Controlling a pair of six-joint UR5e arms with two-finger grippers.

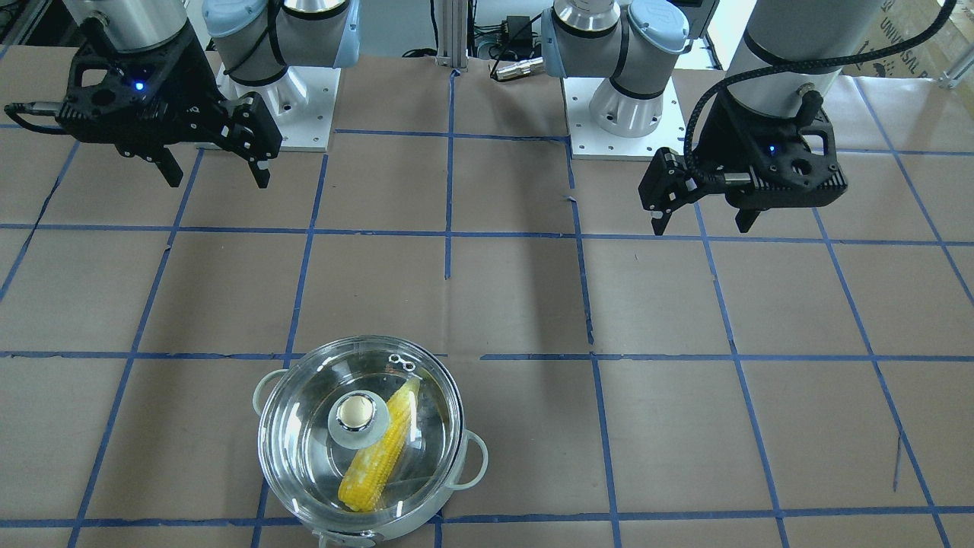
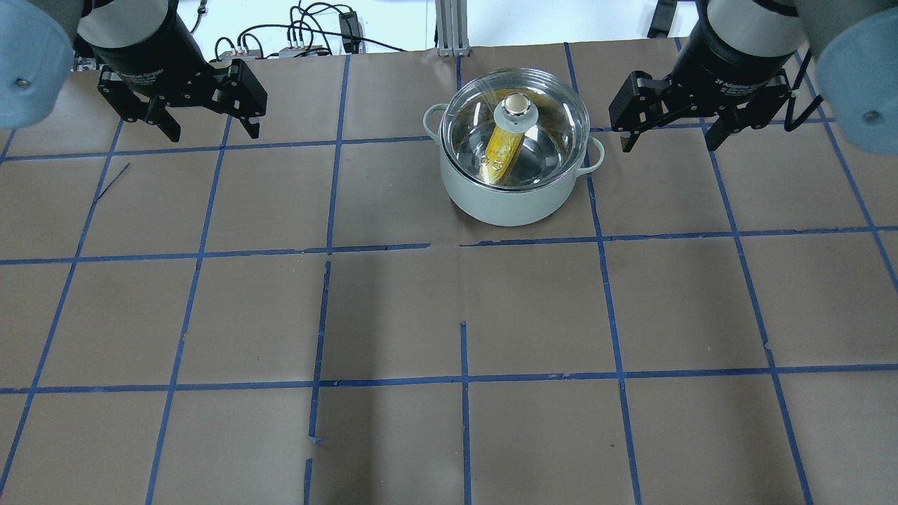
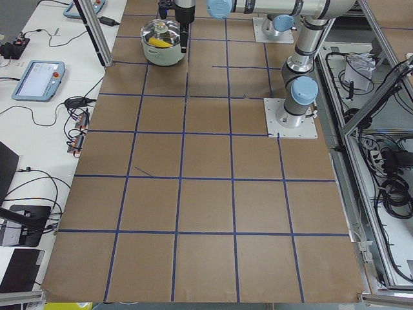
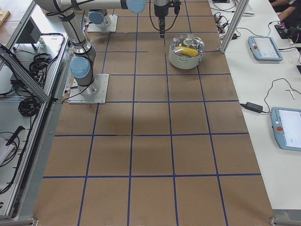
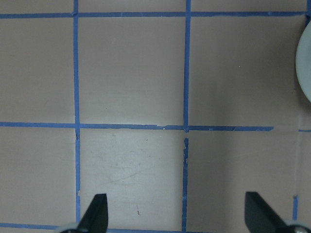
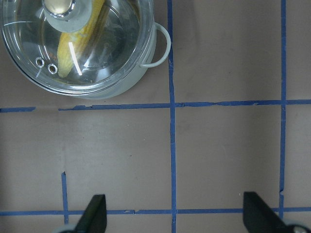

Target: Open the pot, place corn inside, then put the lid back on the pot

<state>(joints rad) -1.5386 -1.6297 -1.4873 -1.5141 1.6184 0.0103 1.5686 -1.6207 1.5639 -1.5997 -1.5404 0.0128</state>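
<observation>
With the corn (image 2: pixel 506 144) under the lid (image 2: pixel 544 130) seated on the pot (image 2: pixel 515 200), your job looks done, so the left gripper (image 2: pixel 210 130) and right gripper (image 2: pixel 670 142) hang empty, both spread wide.

The corn (image 1: pixel 378 455) was yellow, patterned with kernel rows. The lid (image 1: pixel 358 428) was clear, the pot (image 2: pixel 515 200) pale grey-green. Blue tape (image 5: pixel 187 73) gridded the brown surface (image 2: pixel 393 315).
</observation>
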